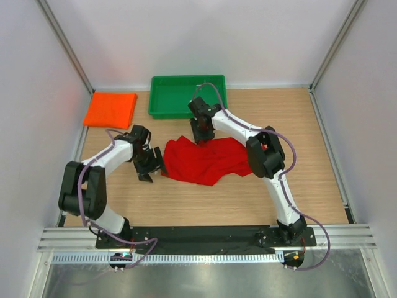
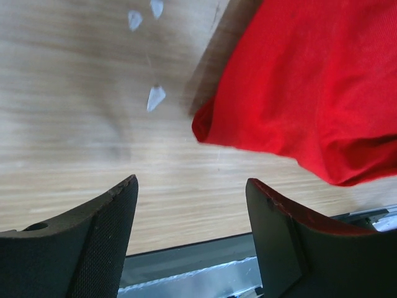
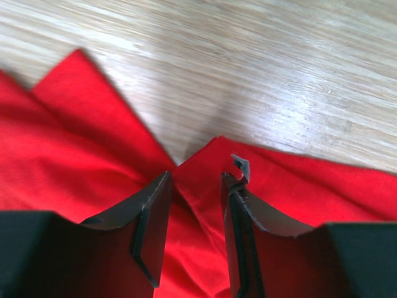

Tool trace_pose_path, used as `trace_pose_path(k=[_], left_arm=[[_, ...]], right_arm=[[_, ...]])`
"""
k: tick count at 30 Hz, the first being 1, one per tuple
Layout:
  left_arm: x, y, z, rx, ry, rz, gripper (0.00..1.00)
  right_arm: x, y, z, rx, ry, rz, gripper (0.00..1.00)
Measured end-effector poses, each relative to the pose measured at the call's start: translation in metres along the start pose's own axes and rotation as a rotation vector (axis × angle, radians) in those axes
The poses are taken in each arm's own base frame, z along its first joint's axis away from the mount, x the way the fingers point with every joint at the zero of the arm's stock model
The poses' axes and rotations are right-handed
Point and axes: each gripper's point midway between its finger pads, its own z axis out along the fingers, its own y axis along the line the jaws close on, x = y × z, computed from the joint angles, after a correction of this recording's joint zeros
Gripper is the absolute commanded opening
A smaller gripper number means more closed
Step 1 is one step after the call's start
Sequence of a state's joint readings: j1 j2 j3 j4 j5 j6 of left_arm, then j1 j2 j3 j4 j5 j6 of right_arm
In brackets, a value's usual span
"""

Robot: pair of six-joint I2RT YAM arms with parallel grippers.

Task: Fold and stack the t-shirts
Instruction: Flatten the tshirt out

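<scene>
While the red t-shirt (image 1: 205, 162) lies crumpled at mid-table, a raised fold at its far edge is straddled by the right gripper (image 3: 196, 180), jaws half closed; a firm pinch cannot be confirmed. The left gripper (image 2: 192, 186) is held wide open, empty, just beside the left edge. A full pinch should be secured before lifting. The orange t-shirt (image 1: 110, 108) lies folded far left. No writing is legible.

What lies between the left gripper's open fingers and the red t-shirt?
Only bare wooden table, as the left wrist view shows. The left gripper hangs open, apart from the nearest edge of the red t-shirt.
</scene>
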State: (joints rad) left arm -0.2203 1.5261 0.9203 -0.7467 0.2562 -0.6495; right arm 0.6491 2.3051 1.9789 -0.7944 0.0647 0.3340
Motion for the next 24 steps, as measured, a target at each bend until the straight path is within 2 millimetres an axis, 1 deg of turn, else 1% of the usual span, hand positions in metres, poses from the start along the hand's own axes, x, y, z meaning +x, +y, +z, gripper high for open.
trace_pose_path(k=[4, 5, 7, 8, 9, 10, 11, 12, 13, 14, 15, 17, 19, 22, 24], left_arm=[[-0.006, -0.003, 0.017, -0.003, 0.043, -0.011, 0.7], [-0.007, -0.004, 0.02, -0.002, 0.048, -0.013, 0.68], [-0.01, -0.006, 0.025, 0.001, 0.057, -0.018, 0.62], [-0.012, -0.008, 0.026, 0.004, 0.058, -0.018, 0.58], [-0.014, -0.009, 0.028, 0.009, 0.059, -0.018, 0.51], [-0.016, -0.011, 0.029, 0.013, 0.059, -0.02, 0.47], [-0.017, -0.013, 0.03, 0.019, 0.059, -0.02, 0.42], [-0.018, -0.014, 0.031, 0.022, 0.059, -0.019, 0.31], [-0.019, -0.015, 0.032, 0.026, 0.058, -0.027, 0.26], [-0.02, -0.015, 0.033, 0.025, 0.06, -0.024, 0.21], [-0.02, -0.015, 0.034, 0.023, 0.062, -0.026, 0.11], [-0.023, -0.017, 0.035, 0.024, 0.062, -0.027, 0.0], [-0.027, -0.019, 0.034, 0.029, 0.056, -0.015, 0.0], [-0.035, -0.025, 0.028, 0.04, 0.029, -0.001, 0.0], [-0.041, -0.03, 0.016, 0.046, -0.01, 0.011, 0.0]], right_arm=[[0.008, -0.006, 0.013, 0.031, 0.025, -0.006, 0.4], [0.009, -0.007, 0.014, 0.036, 0.027, -0.006, 0.35], [0.009, -0.009, 0.015, 0.046, 0.026, -0.01, 0.29], [0.009, -0.01, 0.015, 0.05, 0.025, -0.012, 0.23], [0.008, -0.01, 0.015, 0.053, 0.023, -0.013, 0.19], [0.008, -0.011, 0.015, 0.056, 0.022, -0.015, 0.14], [0.008, -0.012, 0.015, 0.058, 0.022, -0.018, 0.07], [0.008, -0.012, 0.015, 0.06, 0.021, -0.021, 0.04], [0.007, -0.012, 0.014, 0.063, 0.018, -0.022, 0.01], [0.006, -0.013, 0.014, 0.064, 0.016, -0.022, 0.01], [0.004, -0.013, 0.013, 0.067, 0.012, -0.022, 0.01], [0.0, -0.015, 0.01, 0.076, 0.005, -0.021, 0.01], [-0.007, -0.016, 0.003, 0.088, -0.008, -0.021, 0.01], [-0.023, -0.02, -0.014, 0.116, -0.047, -0.016, 0.01], [-0.031, -0.026, -0.032, 0.142, -0.073, -0.011, 0.01]])
